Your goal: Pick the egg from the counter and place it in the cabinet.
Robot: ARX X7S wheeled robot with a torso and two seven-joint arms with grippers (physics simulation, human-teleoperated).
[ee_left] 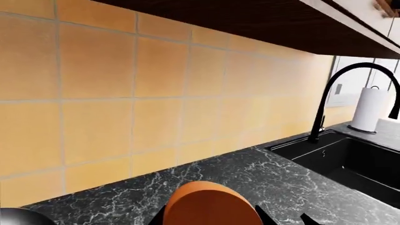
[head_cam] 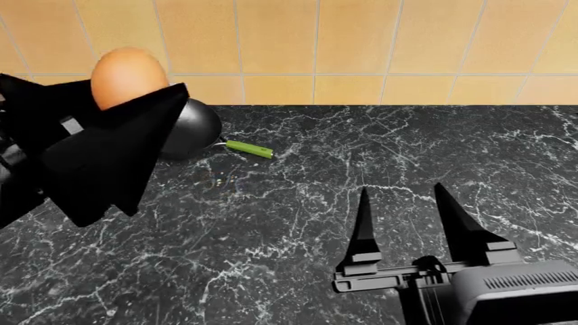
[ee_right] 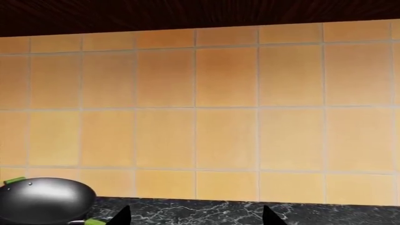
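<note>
The orange-brown egg [head_cam: 127, 76] sits between the black fingers of my left gripper [head_cam: 122, 95], held well above the black marble counter [head_cam: 298, 223] at the left of the head view. In the left wrist view the egg [ee_left: 212, 206] fills the gap between the jaws, which are shut on it. My right gripper [head_cam: 405, 217] is open and empty, low over the counter at the right front; its two fingertips [ee_right: 122, 216] show in the right wrist view. The dark underside of the cabinet [ee_left: 250, 23] runs above the tiled wall.
The dark round wok [head_cam: 191, 127] with a green handle [head_cam: 249, 149] stands on the counter behind the left gripper; it also shows in the right wrist view [ee_right: 44, 201]. A black sink [ee_left: 350, 161], black tap [ee_left: 328, 101] and paper towel roll [ee_left: 370, 108] lie further along the counter.
</note>
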